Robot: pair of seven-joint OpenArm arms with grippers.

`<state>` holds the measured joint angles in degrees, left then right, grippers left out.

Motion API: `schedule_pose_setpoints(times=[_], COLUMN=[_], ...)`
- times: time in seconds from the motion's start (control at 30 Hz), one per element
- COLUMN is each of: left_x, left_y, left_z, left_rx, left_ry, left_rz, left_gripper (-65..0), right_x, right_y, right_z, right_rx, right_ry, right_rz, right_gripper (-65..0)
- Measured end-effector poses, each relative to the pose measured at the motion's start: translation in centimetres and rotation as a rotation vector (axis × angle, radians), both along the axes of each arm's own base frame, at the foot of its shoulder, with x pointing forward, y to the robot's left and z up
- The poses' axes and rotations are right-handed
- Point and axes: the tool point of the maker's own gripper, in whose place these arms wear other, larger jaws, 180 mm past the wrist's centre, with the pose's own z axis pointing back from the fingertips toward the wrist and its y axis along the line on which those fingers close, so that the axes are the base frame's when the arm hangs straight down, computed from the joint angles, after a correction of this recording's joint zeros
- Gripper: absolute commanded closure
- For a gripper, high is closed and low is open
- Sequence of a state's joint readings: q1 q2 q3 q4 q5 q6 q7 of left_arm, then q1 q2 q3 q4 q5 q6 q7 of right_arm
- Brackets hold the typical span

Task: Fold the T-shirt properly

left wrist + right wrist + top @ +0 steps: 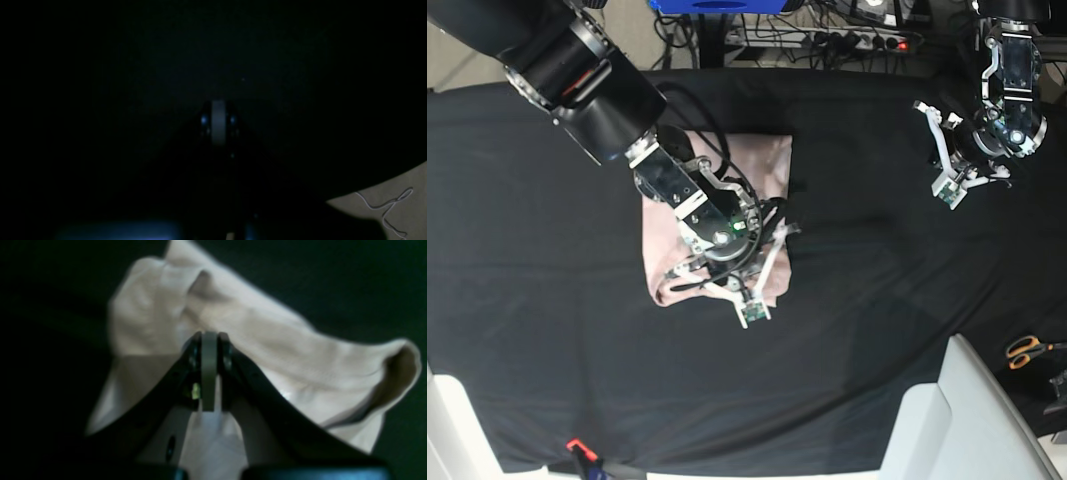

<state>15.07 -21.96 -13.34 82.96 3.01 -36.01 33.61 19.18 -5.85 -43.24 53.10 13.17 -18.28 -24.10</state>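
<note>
Pale pink cotton, a short-sleeved T-shirt (767, 165) lies partly folded into a rough rectangle near the middle of the surface, on a large black cloth (547, 300) that covers it. Landmark for all positions: the T-shirt. Right hand (749, 305), black with pale fingertips, sits over the shirt's near edge, its arm reaching across the garment from the far left. In the right wrist view the jaws stand pressed together, and pink fabric (213, 440) shows directly beneath and behind them; whether a fold is pinched between the tips cannot be told. A sleeve opening (397, 370) gapes at the right of that view. Left hand (949, 185) hangs well apart from the T-shirt, to its far right, over bare black cloth; its jaws (218, 121) are clenched with nothing between them. Orange-handled scissors (1027, 350) lie on the cloth at the far right, well clear of the T-shirt. A white panel (967, 420) stands at the near right.
</note>
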Motion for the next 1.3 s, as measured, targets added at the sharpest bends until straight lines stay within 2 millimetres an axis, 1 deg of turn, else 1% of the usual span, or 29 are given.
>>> schedule_pose_setpoints(times=[0.07, 0.17, 0.3, 0.43, 0.5, 0.63, 0.67, 0.7, 0.73, 0.83, 0.87, 0.93, 1.03, 1.1, 1.17, 1.2, 1.27, 1.3], left_x=[0.0, 0.0, 0.0, 0.0, 0.0, 0.0, 0.0, -0.1, -0.1, -0.5, -0.8, -1.5, -2.2, -3.5, -6.1, -7.9, -11.4, -13.4], left_y=[0.0, 0.0, 0.0, 0.0, 0.0, -0.1, -0.1, -0.1, -0.1, -0.1, -0.4, -1.1, -2.5, -3.1, -3.3, -3.6, -4.4, -4.8], left_z=[0.0, 0.0, 0.0, 0.0, 0.0, 0.0, 0.0, -0.1, -0.1, 0.0, 0.1, 0.9, 2.7, 3.9, 3.8, 3.4, 2.3, 1.7], left_rx=[-0.001, -0.001, -0.001, -0.001, -0.001, -0.002, -0.003, -0.002, -0.001, -0.006, -0.006, -0.007, -0.057, -0.1, -0.104, -0.113, -0.142, -0.155], left_ry=[0.0, 0.0, 0.001, 0.001, 0.001, 0.0, 0.0, 0.002, 0.003, 0.002, -0.002, -0.02, -0.112, -0.174, -0.161, -0.132, -0.058, -0.012], left_rz=[0.0, 0.0, 0.0, 0.0, 0.0, 0.0, 0.0, 0.0, 0.0, 0.005, -0.002, -0.011, 0.011, 0.02, 0.03, 0.03, 0.034, 0.041], left_gripper=[0.0, 0.0, 0.0, 0.0, 0.0, 0.0, 0.0, 0.0, 0.0, 0.0, 0.0, 0.0, 0.0, 0.0, 0.0, 0.0, 0.0, 0.0], right_x=[0.7, 1.8, 2.9, 2.9, 3.0, 2.7, 2.3, 1.9, 1.6, 0.4, -0.3, -2.2, -6.4, -9.6, -12.7, -14.3, -17.9, -20.2], right_y=[-1.3, -2.9, -4.0, -3.9, -3.2, -0.3, 0.0, -0.2, -1.0, -6.2, -7.9, -10.4, -13.7, -16.5, -19.1, -19.9, -21.1, -21.2], right_z=[-1.0, -1.9, -2.3, -2.0, -1.1, 2.8, 3.5, 3.9, 4.2, 4.6, 4.8, 5.0, 4.7, 4.5, 5.2, 5.7, 5.4, 4.8], right_rx=[-0.036, -0.073, -0.099, -0.093, -0.069, 0.048, 0.066, 0.075, 0.074, 0.062, 0.064, 0.063, 0.066, 0.052, 0.038, 0.036, 0.021, 0.014], right_ry=[-0.009, -0.054, -0.102, -0.105, -0.123, -0.216, -0.216, -0.198, -0.182, -0.146, -0.144, -0.153, -0.123, -0.097, -0.09, -0.089, -0.038, 0.012], right_rz=[-0.01, -0.018, -0.012, -0.016, -0.019, 0.011, 0.014, 0.001, -0.039, -0.238, -0.28, -0.314, -0.352, -0.408, -0.452, -0.467, -0.503, -0.508], right_gripper=[-2.1, -2.1, -2.0, -1.7, -1.7, -1.5, -1.5, -1.5, -1.5, -1.5, -1.5, -1.5, -1.5, -1.5, -1.5, -1.5, -1.5, -1.5])
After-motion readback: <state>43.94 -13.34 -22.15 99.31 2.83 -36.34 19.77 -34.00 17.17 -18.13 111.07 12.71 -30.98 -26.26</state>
